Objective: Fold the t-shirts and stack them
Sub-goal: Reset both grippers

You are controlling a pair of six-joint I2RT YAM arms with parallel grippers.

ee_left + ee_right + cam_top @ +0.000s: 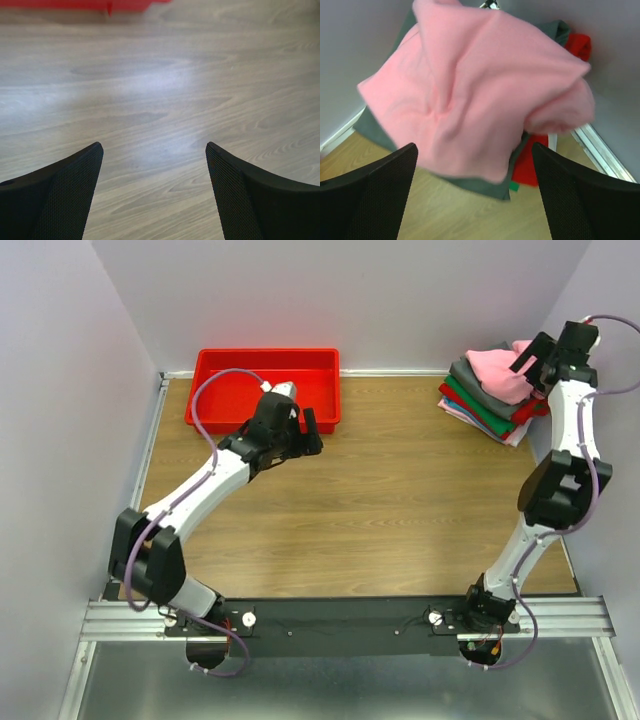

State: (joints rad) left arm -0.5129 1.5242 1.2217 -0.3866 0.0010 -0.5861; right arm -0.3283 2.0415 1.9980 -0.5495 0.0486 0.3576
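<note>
Right gripper [524,362], jaws spread wide and nothing pinched between them, poised over the stack of t-shirts at the far right corner of the table [400,510], close against the wall. Topmost on that stack, the light pink t-shirt [495,372], loosely folded and rumpled, puckered at its middle, one corner bulging outward. From the right wrist camera, pink cloth filling the gap between the two black fingers [380,190], yet lying beyond their tips and touched by neither. Directly beneath the pink, a grey t-shirt [468,378], its edge poking out on the near and left sides. Lower down, a green t-shirt [488,410], a red t-shirt [532,409] and a pale t-shirt [513,433] at the bottom, edges stepped rather than flush. Left gripper [305,430], likewise wide open and empty, held well above bare wood toward the table's far left, just in front of the red plastic tray [215,380] and well apart from the stack. From the left wrist camera, only wood grain between the parted fingers, plus a thin strip of the tray along the upper edge.
</note>
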